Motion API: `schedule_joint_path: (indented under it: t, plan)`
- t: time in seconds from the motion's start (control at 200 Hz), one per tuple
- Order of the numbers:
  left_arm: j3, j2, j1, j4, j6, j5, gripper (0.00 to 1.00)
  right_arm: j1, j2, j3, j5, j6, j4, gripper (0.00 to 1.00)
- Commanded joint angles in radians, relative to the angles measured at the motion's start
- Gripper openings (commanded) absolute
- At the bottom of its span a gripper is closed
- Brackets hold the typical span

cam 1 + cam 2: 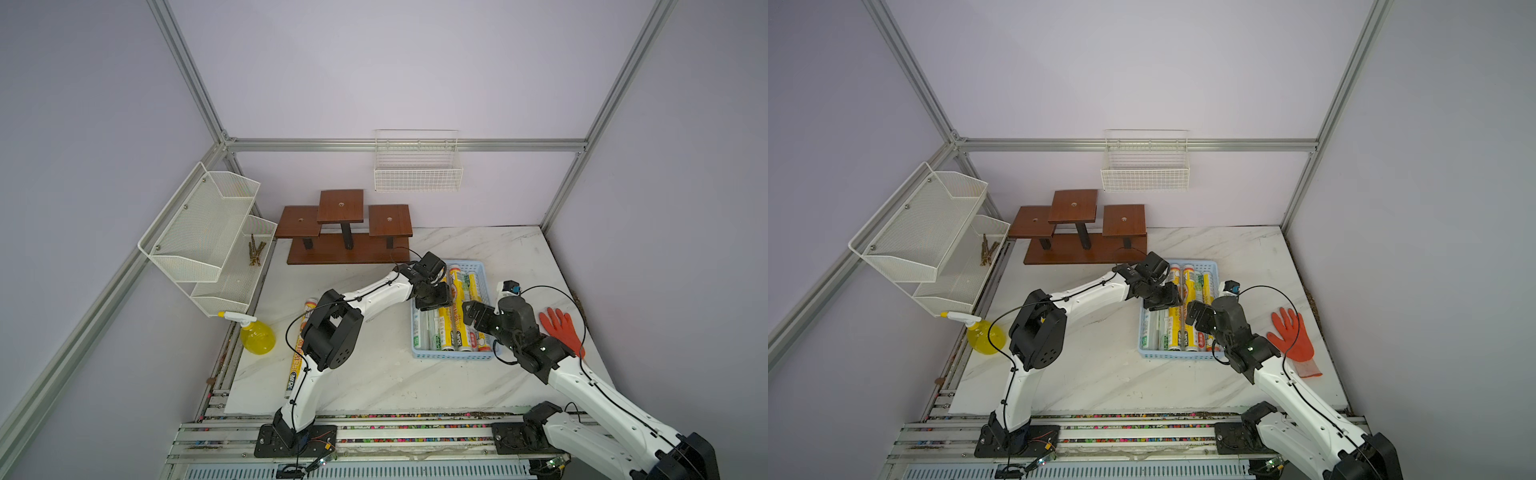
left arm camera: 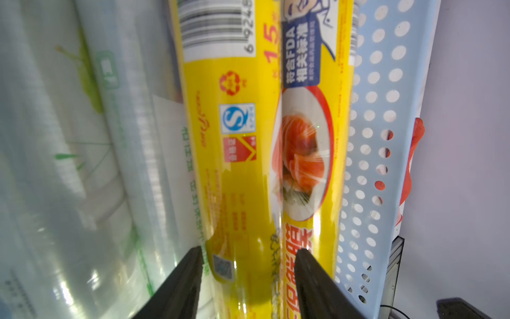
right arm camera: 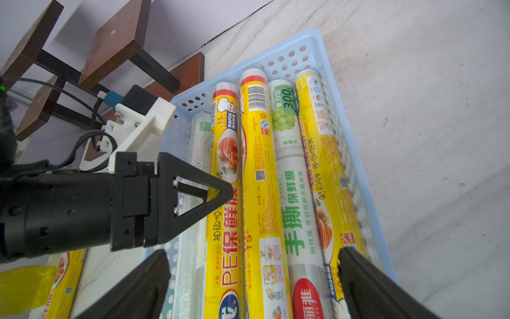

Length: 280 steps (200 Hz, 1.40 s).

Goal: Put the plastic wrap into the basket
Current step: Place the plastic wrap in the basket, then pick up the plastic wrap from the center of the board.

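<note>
The basket (image 1: 453, 354) is filled across with rolls (image 1: 448, 332), and the left gripper (image 1: 434, 299) and right gripper (image 1: 471, 316) crowd close above it. Bare desk (image 1: 395, 374) lies open in front. A glove (image 1: 561, 332) lies to its right and a wooden stand (image 1: 349, 253) behind.

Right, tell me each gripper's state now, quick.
Left gripper: open, fingers astride a yellow printed plastic-wrap roll lying in the light blue perforated plastic basket.
Right gripper: open, empty.
</note>
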Motion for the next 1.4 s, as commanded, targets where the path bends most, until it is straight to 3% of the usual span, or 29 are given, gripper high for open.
schedule_joint_path:
  t: [0.0,0.245,0.53,0.655,0.94,1.16,1.395]
  plan:
    - [0.017,-0.052,-0.008,-0.041,0.012,-0.039,0.58,-0.005,-0.016,0.008,0.019,-0.008,-0.020,0.99]
    - [-0.124,-0.277,-0.008,0.013,0.079,-0.219,0.63,-0.006,-0.022,0.009,-0.086,-0.007,0.052,0.99]
    - [-0.442,-0.600,0.052,-0.010,0.133,-0.569,0.64,0.005,0.081,0.017,-0.489,0.032,0.375,0.99]
    - [-0.554,-0.704,0.110,-0.079,0.131,-0.646,0.66,0.079,0.178,0.087,-0.488,-0.004,0.390,0.99]
    - [-0.720,-0.858,0.225,-0.221,0.093,-0.752,0.71,0.283,0.382,0.262,-0.384,-0.114,0.314,0.99]
    - [-0.828,-0.928,0.373,-0.250,0.092,-0.756,0.82,0.361,0.524,0.343,-0.434,-0.113,0.313,0.99]
    - [-0.948,-0.975,0.567,-0.207,0.071,-0.597,0.88,0.414,0.606,0.385,-0.493,-0.111,0.325,0.99]
